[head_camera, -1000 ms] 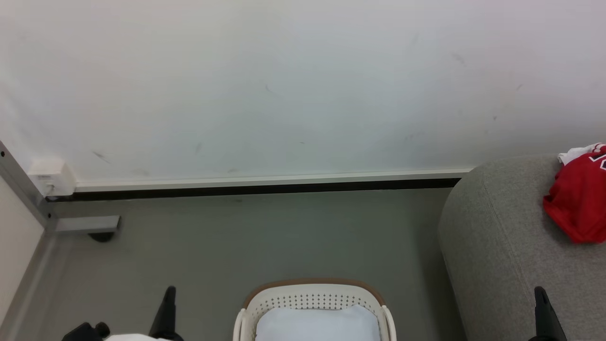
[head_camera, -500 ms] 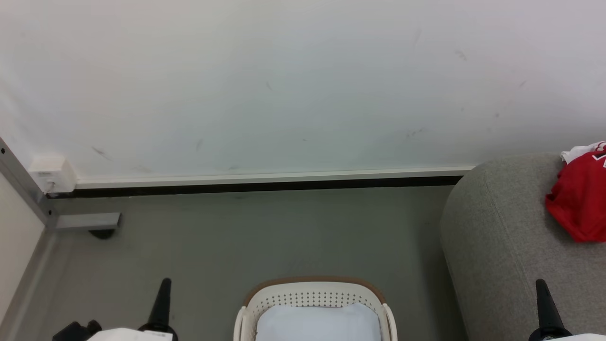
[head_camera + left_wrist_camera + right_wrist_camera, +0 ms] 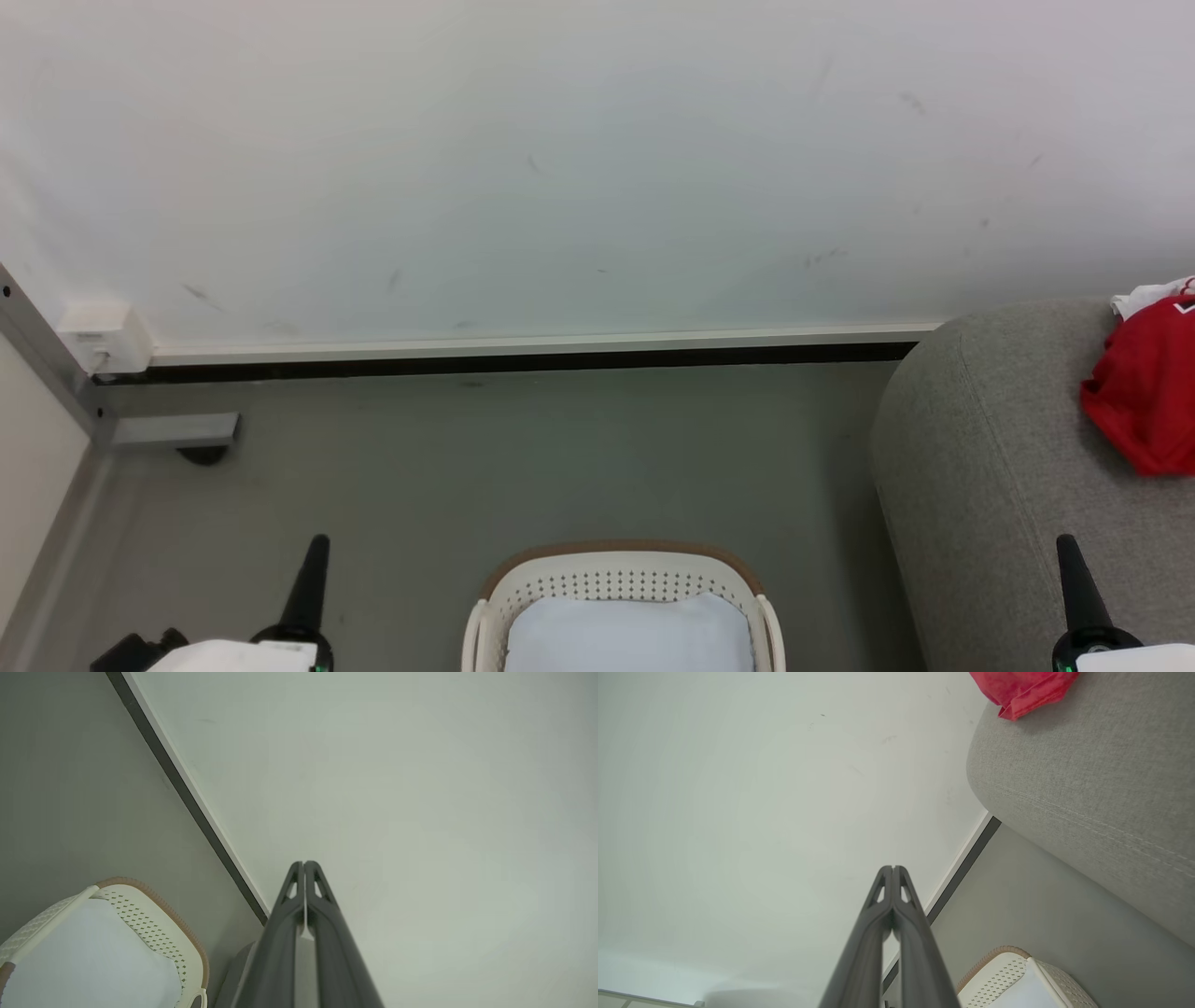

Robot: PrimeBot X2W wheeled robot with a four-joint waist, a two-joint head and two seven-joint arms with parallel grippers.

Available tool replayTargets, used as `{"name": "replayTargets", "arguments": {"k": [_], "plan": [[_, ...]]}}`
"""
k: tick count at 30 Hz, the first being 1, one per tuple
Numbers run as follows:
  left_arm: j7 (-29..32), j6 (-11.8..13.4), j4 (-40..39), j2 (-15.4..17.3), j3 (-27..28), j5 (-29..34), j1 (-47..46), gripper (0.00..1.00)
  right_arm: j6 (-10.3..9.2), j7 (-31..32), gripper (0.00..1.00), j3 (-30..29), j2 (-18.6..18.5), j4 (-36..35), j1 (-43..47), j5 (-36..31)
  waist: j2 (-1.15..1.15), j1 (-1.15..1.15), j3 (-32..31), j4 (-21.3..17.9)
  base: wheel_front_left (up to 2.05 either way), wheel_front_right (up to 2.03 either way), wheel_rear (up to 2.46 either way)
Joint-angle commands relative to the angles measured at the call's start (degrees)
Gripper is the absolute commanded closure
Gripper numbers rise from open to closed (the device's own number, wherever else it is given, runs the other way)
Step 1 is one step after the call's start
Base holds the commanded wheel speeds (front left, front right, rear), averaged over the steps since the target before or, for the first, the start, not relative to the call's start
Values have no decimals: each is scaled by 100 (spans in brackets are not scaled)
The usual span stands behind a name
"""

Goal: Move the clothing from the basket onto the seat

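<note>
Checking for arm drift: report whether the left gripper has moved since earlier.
Yes. The left gripper has crept up the view and leftward, away from the basket.

The clothing (image 3: pixel 1144 401) is red with a white part, the seat (image 3: pixel 980 485) grey, the basket (image 3: pixel 607 586) cream (brown-rimmed, perforated).

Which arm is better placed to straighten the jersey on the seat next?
Right, probably. The right gripper shows against the seat, on the same side as the jersey. The left gripper is on the basket's left side, over the floor.
</note>
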Motion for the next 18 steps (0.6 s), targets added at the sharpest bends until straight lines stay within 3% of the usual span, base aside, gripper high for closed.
{"name": "replayTargets", "arguments": {"k": [1,18], "plan": [[34,-29,-59,38,44,-137,-109,100,-9,31,100,-20,-67,-62,-92,148,0,0,5,2,0,0,0],[257,-60,-167,43,169,-983,-141,100,-11,248,100,-49,-73,-118,-193,1009,0,0,60,26,0,0,0]]}}
